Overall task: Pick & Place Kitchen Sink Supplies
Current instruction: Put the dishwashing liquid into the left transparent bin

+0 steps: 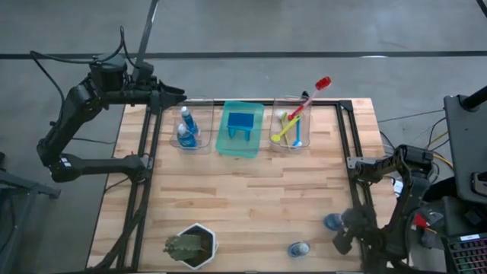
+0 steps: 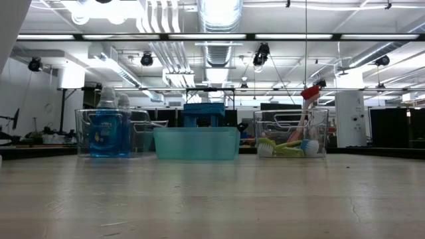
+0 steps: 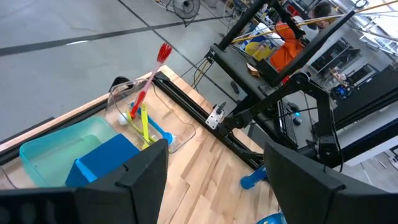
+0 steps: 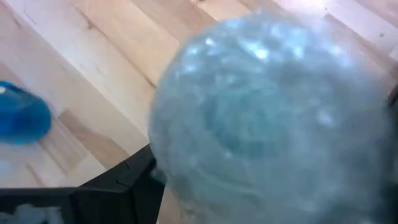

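right gripper (image 1: pixel 342 232) fingers clamped on blue bottle (image 1: pixel 332 222), near-right table corner | left gripper (image 1: pixel 176 97) fingers wide, empty, above bottle bin (image 1: pixel 194 128)

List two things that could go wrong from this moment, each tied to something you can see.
The right claw grips a small blue bottle close to the table's edge; a slip could drop it off.

Another blue bottle stands right beside it, so a careless lift or swing might topple it.
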